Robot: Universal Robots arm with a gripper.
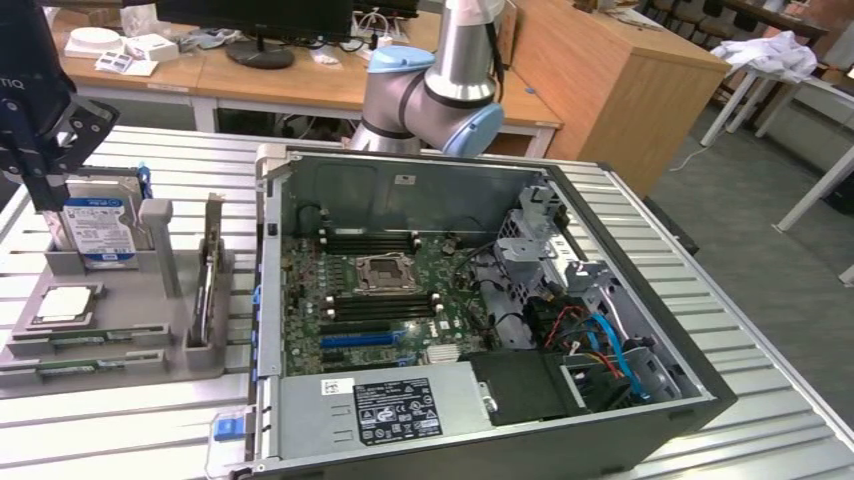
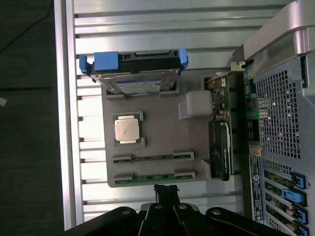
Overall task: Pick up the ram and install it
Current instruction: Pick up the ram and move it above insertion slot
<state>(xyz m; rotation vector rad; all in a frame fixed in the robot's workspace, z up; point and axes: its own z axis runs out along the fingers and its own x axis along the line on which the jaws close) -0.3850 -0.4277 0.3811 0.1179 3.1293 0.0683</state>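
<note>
Now | ram (image 2: 152,176) in gray tray (image 2: 162,130), long axis across exterior view | jaws closed, empty

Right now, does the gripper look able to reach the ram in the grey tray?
Probably yes. The ram lies uncovered in the tray, with nothing over it, and the gripper hangs higher up, close by; its jaws are shut, though.

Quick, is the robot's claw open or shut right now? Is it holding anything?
Gripper: shut, holding nothing. The ram sticks lie in the grey tray.
</note>
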